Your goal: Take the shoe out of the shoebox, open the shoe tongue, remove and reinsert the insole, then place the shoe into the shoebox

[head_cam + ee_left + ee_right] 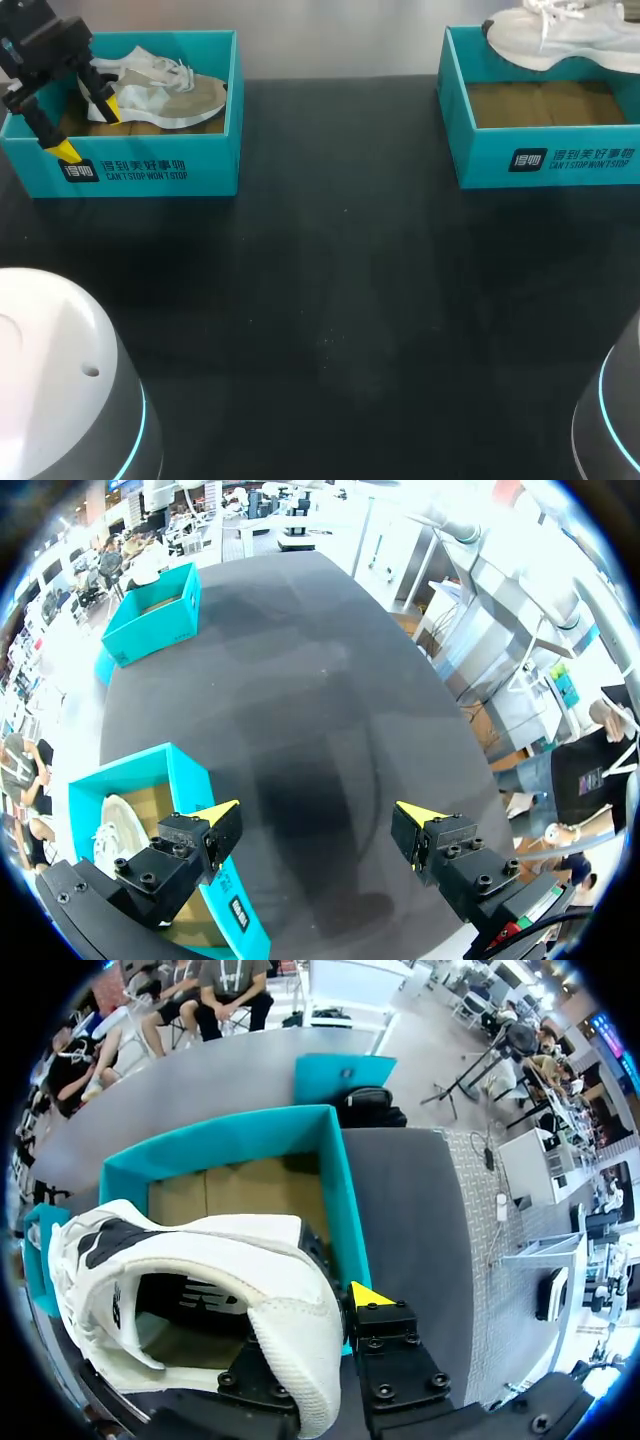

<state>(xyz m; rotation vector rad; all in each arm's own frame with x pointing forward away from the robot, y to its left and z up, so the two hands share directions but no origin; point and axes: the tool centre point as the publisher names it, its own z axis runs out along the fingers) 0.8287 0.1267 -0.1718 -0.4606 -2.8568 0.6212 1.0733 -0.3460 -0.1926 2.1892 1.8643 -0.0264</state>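
A white shoe (560,35) hangs over the far rim of the right teal shoebox (540,155), whose cardboard floor is bare. In the right wrist view my right gripper (320,1330) is shut on the white shoe (200,1260) at its heel collar. One yellow fingertip (365,1295) shows outside the heel and the other is hidden by the shoe. The box (335,1170) lies below and ahead of it. My left gripper (85,130) stands open over the front left corner of the left teal shoebox (150,165), which holds a grey-beige shoe (165,90). Nothing is between its fingers (215,815).
The two shoeboxes stand at the back of the black table (330,300), far apart. In the left wrist view the near box (190,790) is under one finger and the other box (155,615) is far ahead. My arms' rounded bases (50,380) fill the front corners.
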